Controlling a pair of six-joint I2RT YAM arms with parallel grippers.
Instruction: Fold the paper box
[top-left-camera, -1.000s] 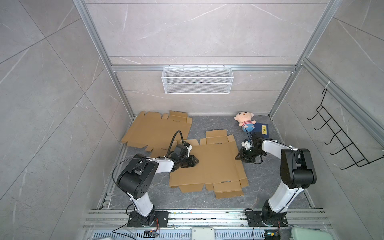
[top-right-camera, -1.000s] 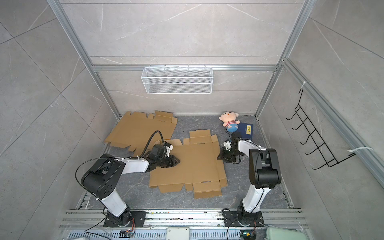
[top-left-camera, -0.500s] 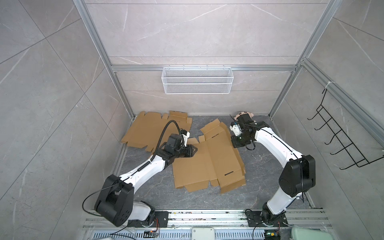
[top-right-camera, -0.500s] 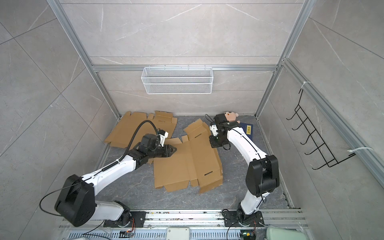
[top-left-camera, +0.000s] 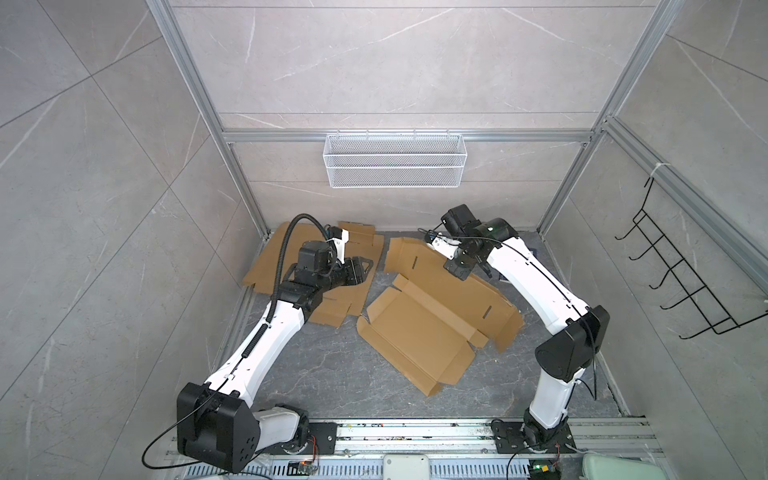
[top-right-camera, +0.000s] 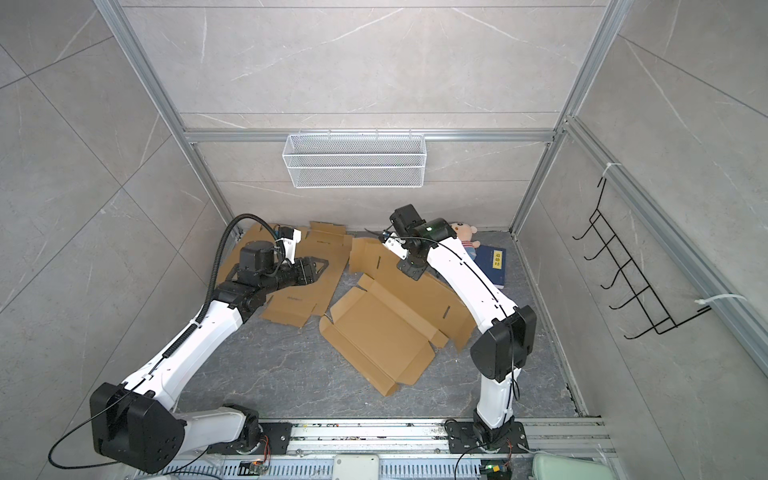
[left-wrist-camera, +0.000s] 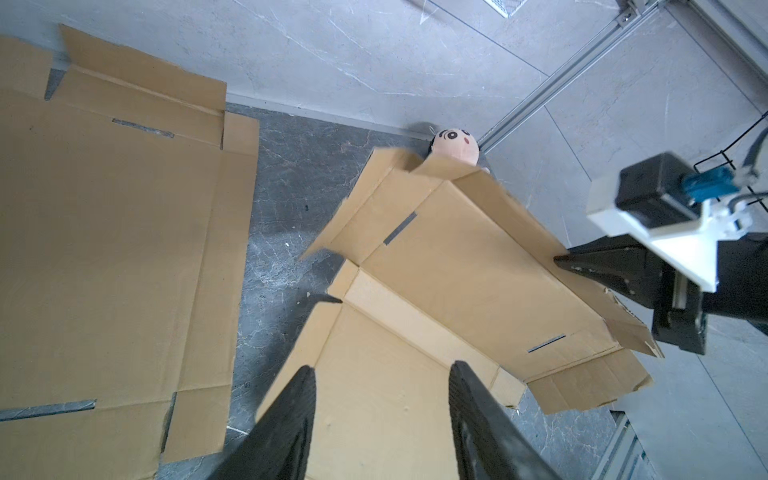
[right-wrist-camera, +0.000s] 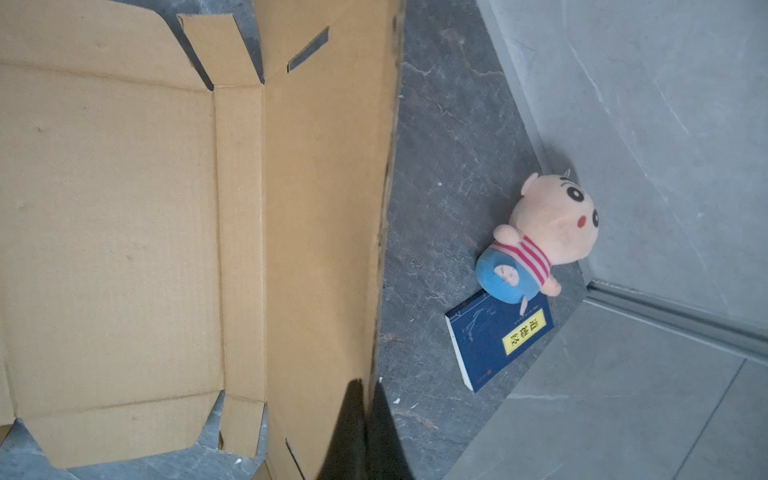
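The paper box (top-left-camera: 419, 328) is an unfolded brown cardboard sheet in the middle of the floor. Its far right panel is tilted up off the floor. My right gripper (right-wrist-camera: 365, 384) is shut on that panel's long edge (right-wrist-camera: 386, 166); in both top views it (top-left-camera: 458, 269) (top-right-camera: 412, 270) sits at the panel's raised far edge. My left gripper (left-wrist-camera: 381, 368) is open with nothing between its fingers. It hovers to the left of the box, above the spare cardboard, in both top views (top-left-camera: 365, 266) (top-right-camera: 319, 266).
A stack of flat cardboard sheets (top-left-camera: 286, 257) lies at the back left under the left arm. A plush toy (top-right-camera: 463, 235) and a blue book (top-right-camera: 492, 264) sit in the back right corner. A wire basket (top-left-camera: 395, 166) hangs on the back wall. Black hooks (top-left-camera: 685, 282) are on the right wall.
The right gripper has shut on the box's right edge and lifted it, turning the sheet. The left gripper has opened and drawn back from the box's left end. Both arms have risen.
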